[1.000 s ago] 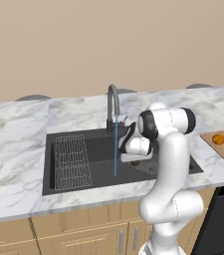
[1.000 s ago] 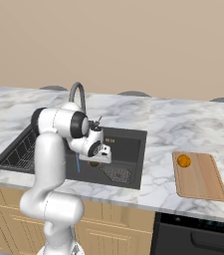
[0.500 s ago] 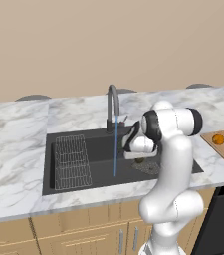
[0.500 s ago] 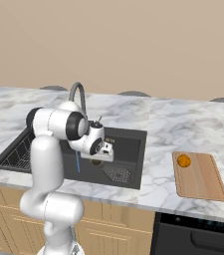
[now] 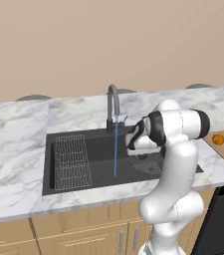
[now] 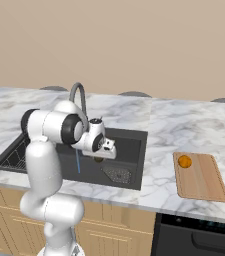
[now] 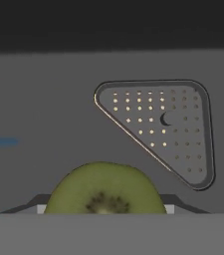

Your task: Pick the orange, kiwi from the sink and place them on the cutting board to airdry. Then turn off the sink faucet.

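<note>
The hand view shows the kiwi (image 7: 107,188) as a cut green face at the bottom edge, above the sink (image 7: 44,99) floor beside the perforated drain plate (image 7: 166,130); the fingers' state cannot be told. The right base view shows the orange (image 6: 184,161) on the board (image 6: 201,177) on the desk (image 6: 194,117). The arm bends over the basin, hand low beside the faucet (image 5: 112,107) stream.

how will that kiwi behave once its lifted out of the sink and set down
The kiwi looks small and cut, so it will probably rest on its flat cut face on the cutting board rather than roll. The faucet is running, so its skin may be wet and slippery. It probably weighs little.
</note>
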Robot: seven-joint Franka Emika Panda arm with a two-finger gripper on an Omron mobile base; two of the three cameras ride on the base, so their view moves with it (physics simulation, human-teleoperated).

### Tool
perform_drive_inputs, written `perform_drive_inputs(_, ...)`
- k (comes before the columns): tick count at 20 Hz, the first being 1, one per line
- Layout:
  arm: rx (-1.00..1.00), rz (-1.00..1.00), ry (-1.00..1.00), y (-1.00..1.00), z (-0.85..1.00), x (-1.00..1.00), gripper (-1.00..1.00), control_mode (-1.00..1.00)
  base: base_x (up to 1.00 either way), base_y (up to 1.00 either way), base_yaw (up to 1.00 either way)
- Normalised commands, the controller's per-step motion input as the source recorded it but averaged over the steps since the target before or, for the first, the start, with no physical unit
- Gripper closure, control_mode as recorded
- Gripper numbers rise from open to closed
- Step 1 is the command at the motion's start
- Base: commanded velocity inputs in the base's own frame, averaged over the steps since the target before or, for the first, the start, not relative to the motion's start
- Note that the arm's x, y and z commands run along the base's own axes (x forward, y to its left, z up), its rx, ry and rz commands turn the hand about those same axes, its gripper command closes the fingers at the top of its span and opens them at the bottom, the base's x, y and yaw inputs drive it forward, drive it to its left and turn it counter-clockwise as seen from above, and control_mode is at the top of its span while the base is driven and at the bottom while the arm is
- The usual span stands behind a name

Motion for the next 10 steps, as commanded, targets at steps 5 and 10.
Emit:
perform_drive_inputs(5, -0.03, -0.05, 0.0, -0.15, 0.28, -0.07, 1.0, -1.0, 0.0, 0.0, 0.0)
perform_drive_inputs(10, -0.02, -0.04, 0.0, -0.13, 0.3, -0.05, 1.0, -1.0, 0.0, 0.0, 0.0)
